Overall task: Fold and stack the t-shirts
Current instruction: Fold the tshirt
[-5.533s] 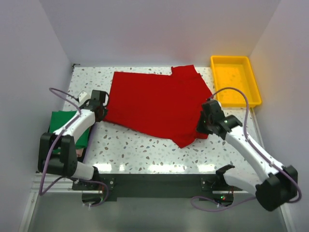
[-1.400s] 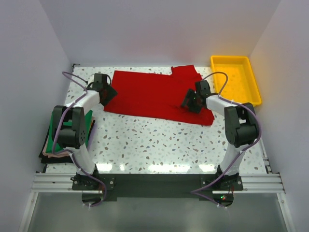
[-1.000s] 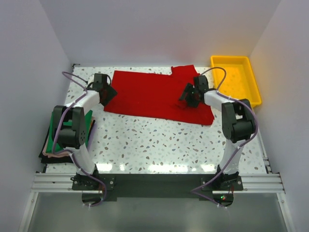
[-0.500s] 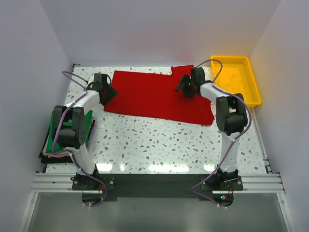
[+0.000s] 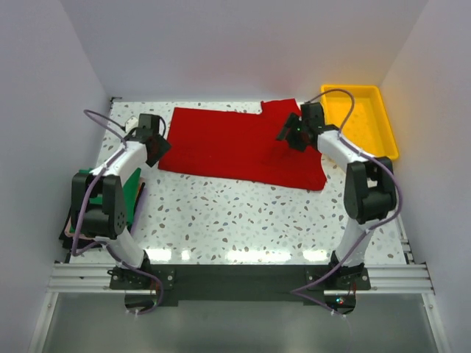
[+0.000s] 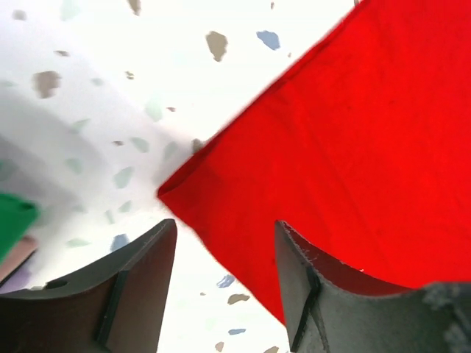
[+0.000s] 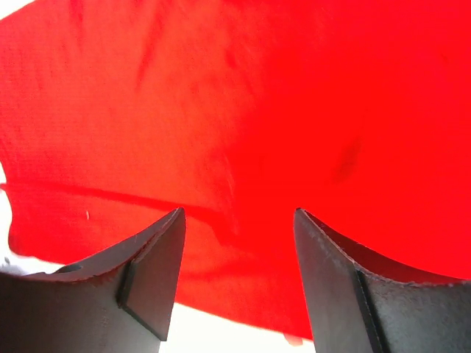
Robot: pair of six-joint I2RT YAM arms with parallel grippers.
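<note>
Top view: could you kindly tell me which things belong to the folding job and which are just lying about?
For the job: red t-shirt, green t-shirt.
Lying about: yellow tray.

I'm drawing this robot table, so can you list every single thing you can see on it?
red t-shirt: one, bright red, lying flat on the far half of the table
green t-shirt: one, dark green, left edge, partly hidden by the left arm
tray: one, yellow, far right corner
table: one, white with speckles, under everything
left gripper: one, black, open, at the red t-shirt's left corner
right gripper: one, black, open, over the red t-shirt's far right part
</note>
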